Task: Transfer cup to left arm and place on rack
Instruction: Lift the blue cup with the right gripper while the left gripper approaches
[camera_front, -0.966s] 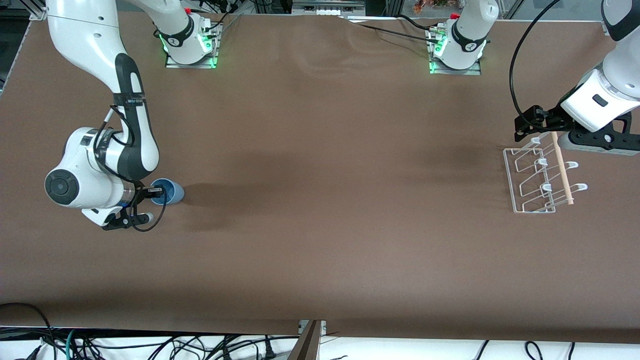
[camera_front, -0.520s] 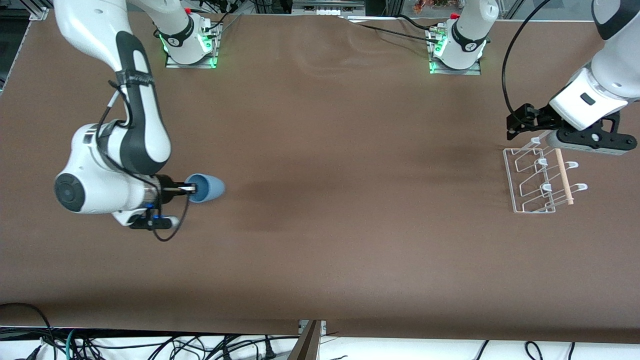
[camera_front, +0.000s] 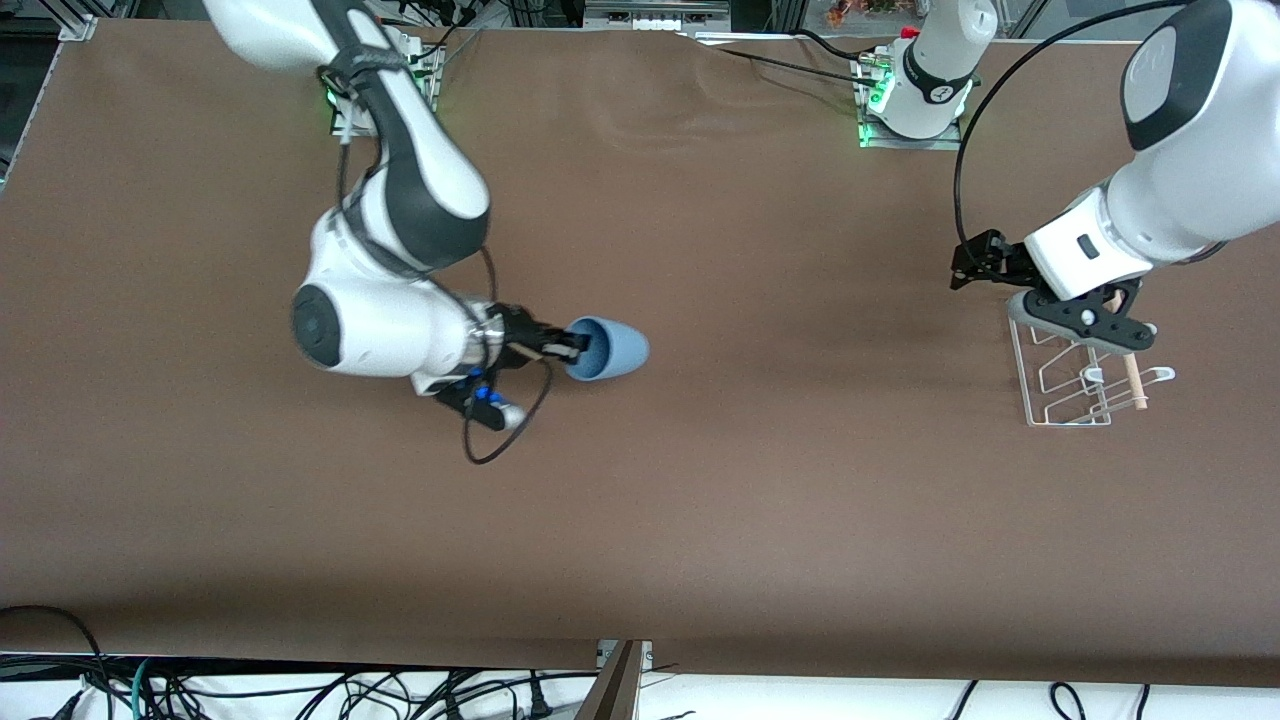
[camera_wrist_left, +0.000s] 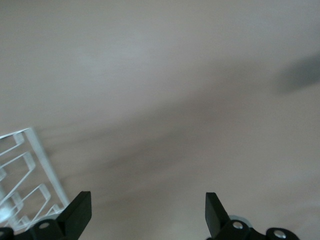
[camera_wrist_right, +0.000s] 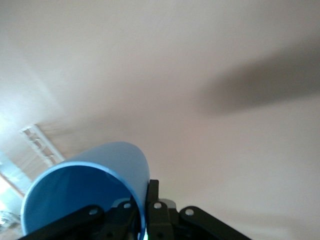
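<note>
Table (camera_front: 700, 520), brown and wide, fills my front view. At the left arm's end of it stands the rack (camera_front: 1062, 395), a small white wire frame with a thin dowel.

My left arm (camera_front: 1170, 190) reaches out from its base, and the left gripper (camera_front: 975, 262) hangs just beside the rack, on the side toward the table's middle. In the left wrist view its fingers (camera_wrist_left: 80, 212) stand wide apart with nothing between them.

My right arm (camera_front: 400, 250) carries the cup (camera_front: 605, 348) over the table's middle, well apart from the left gripper. The right gripper (camera_front: 572, 346) is pinched together on the cup's rim, one finger inside the mouth and one outside. The cup lies on its side, its closed end toward the left arm.

I judge the cup light, thin-walled and smooth, so it may flex or slip under a hard squeeze. Its taper could let it slide out toward the narrow end. For the handover I would have the left gripper take the body near the closed end, clear of the right fingers (camera_wrist_right: 152, 197).
</note>
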